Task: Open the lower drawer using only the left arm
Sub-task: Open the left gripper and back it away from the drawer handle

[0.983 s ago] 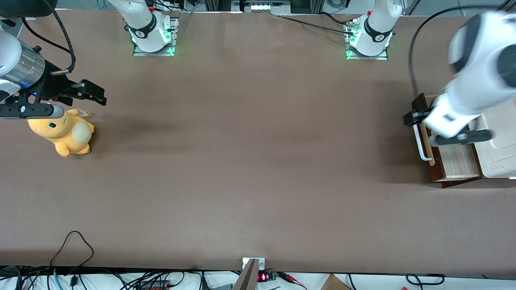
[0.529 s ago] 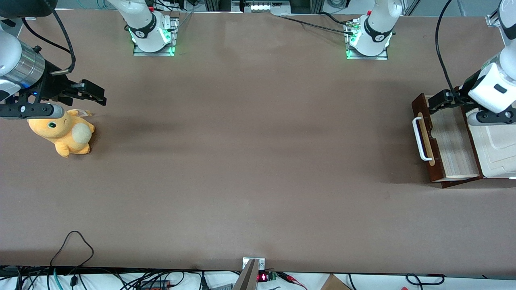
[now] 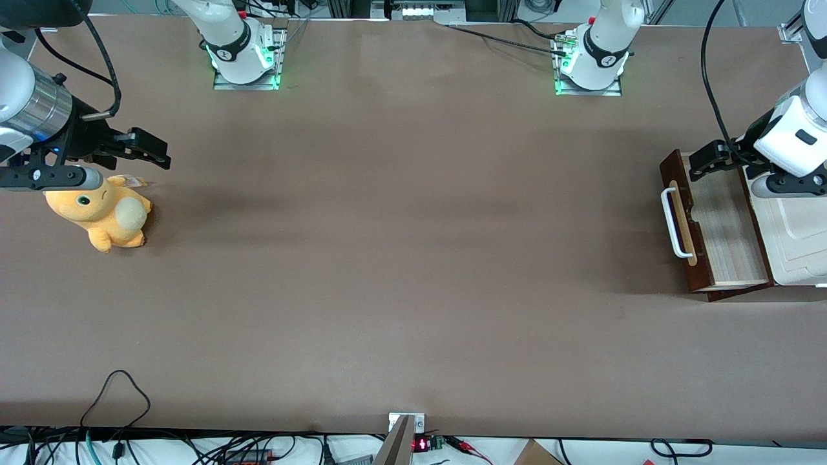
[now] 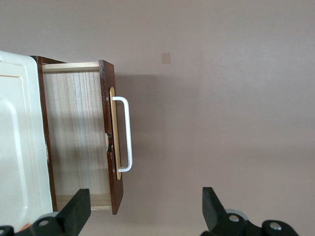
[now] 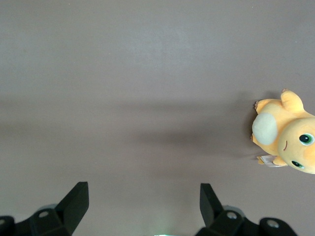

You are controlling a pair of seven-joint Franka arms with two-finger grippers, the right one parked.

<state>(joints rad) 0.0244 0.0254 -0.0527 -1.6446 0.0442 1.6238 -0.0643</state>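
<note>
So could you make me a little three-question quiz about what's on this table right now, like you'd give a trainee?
1. True or false: the lower drawer is pulled out, showing its light wood inside.
2. What is the left arm's tool holding?
A. the white bar handle
B. nothing, its fingers are spread
C. the orange plush toy
3. Fill in: the plush toy lies toward the ______ arm's end of the table.

Key
1. True.
2. B. The tool hangs open above the drawer, apart from the handle.
3. Parked.
</note>
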